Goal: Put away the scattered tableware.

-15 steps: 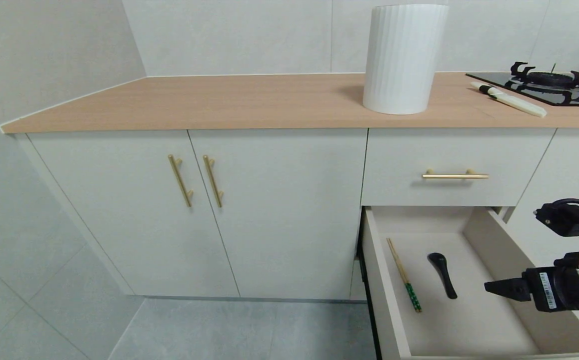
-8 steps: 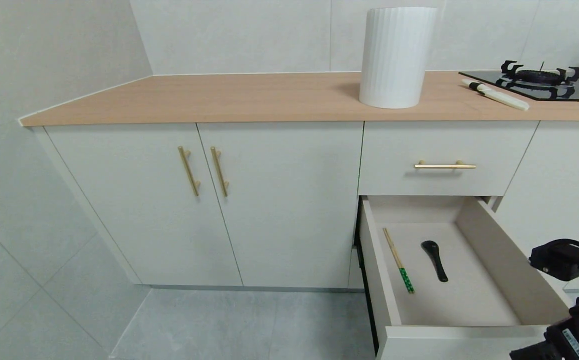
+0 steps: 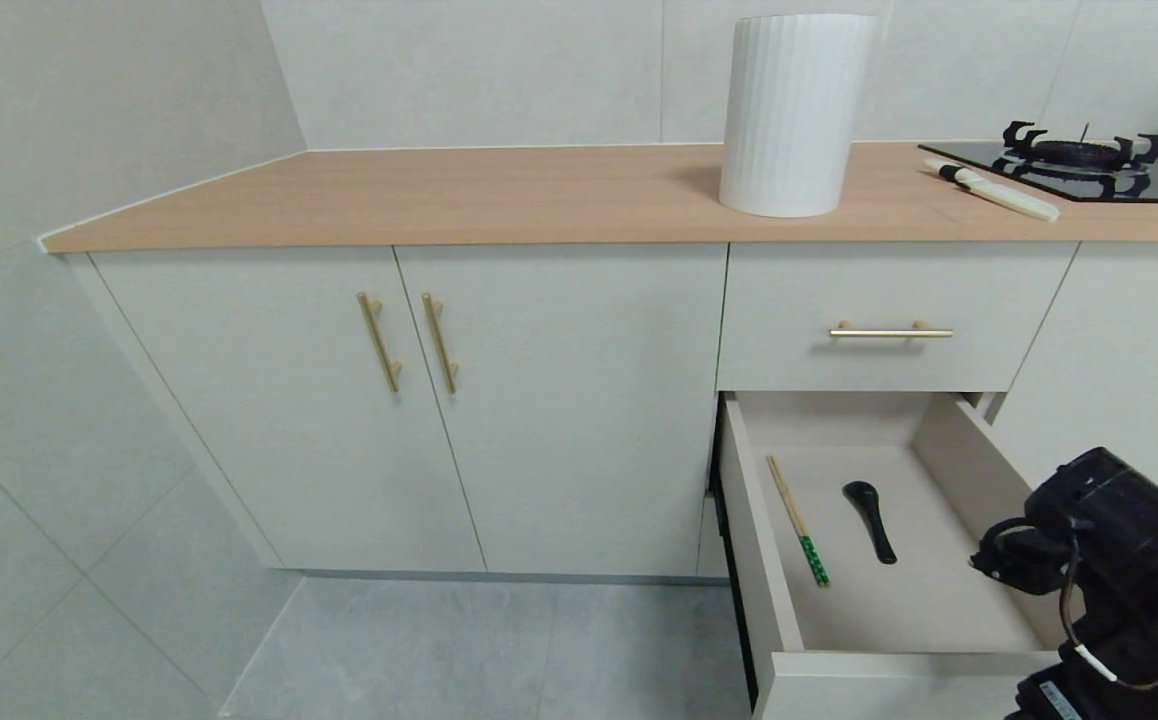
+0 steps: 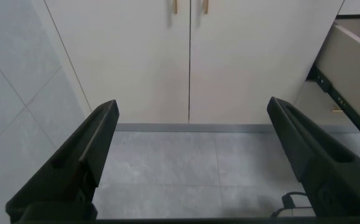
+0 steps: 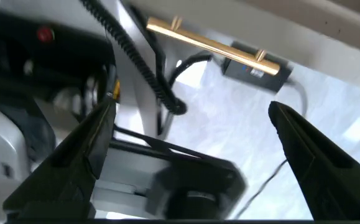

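Observation:
The lower drawer (image 3: 751, 540) stands pulled out. Inside it lie a pair of wooden chopsticks with green ends (image 3: 797, 522) and a black spoon (image 3: 870, 520). A knife with a cream blade (image 3: 994, 190) rests on the wooden counter beside the stove. My right arm (image 3: 1104, 545) hangs by the drawer's front right corner. Its gripper (image 5: 192, 112) is open and holds nothing, with the drawer's gold handle (image 5: 214, 45) beyond it. My left gripper (image 4: 192, 106) is open and empty, low over the floor in front of the cabinet doors (image 4: 189, 56).
A tall white ribbed canister (image 3: 794, 110) stands on the counter (image 3: 389, 195). A black gas stove (image 3: 1089, 160) sits at the far right. The upper drawer (image 3: 889, 315) is closed. The grey tiled floor (image 3: 389, 650) lies left of the open drawer.
The head camera pulled back a second ago. My right arm withdrew from over the drawer to its front right corner, and has since sunk and turned there.

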Tool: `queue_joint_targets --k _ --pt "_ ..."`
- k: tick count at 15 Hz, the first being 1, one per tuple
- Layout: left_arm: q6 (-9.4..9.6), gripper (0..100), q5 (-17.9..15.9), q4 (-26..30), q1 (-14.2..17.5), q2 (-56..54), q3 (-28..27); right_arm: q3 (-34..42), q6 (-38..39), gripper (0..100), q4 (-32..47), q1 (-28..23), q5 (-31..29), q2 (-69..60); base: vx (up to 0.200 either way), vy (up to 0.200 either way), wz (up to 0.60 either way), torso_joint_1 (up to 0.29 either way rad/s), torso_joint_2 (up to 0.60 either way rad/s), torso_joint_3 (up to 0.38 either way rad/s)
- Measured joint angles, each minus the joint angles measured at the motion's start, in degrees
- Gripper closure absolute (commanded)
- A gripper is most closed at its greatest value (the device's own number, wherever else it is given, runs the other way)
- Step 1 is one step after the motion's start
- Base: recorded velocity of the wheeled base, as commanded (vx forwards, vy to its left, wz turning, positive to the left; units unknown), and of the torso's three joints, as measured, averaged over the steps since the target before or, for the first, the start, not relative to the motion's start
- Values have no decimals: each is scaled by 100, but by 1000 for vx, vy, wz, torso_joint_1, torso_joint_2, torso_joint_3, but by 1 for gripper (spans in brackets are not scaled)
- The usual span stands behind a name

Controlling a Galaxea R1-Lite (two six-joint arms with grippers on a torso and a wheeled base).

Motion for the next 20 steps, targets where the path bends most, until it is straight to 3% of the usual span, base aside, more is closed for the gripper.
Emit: queue_joint_targets --k 2,9,20 --pt "0 0 2 0 0 0 0 -215 486 0 -11 -9 -52 273 0 0 0 0 0 0" --pt "0 0 0 0 -2 0 2 -389 777 0 -450 -208 -435 651 0 0 0 0 0 0" --pt "0 0 2 0 2 0 0 -88 950 0 -2209 -418 -463 711 0 0 0 0 0 0"
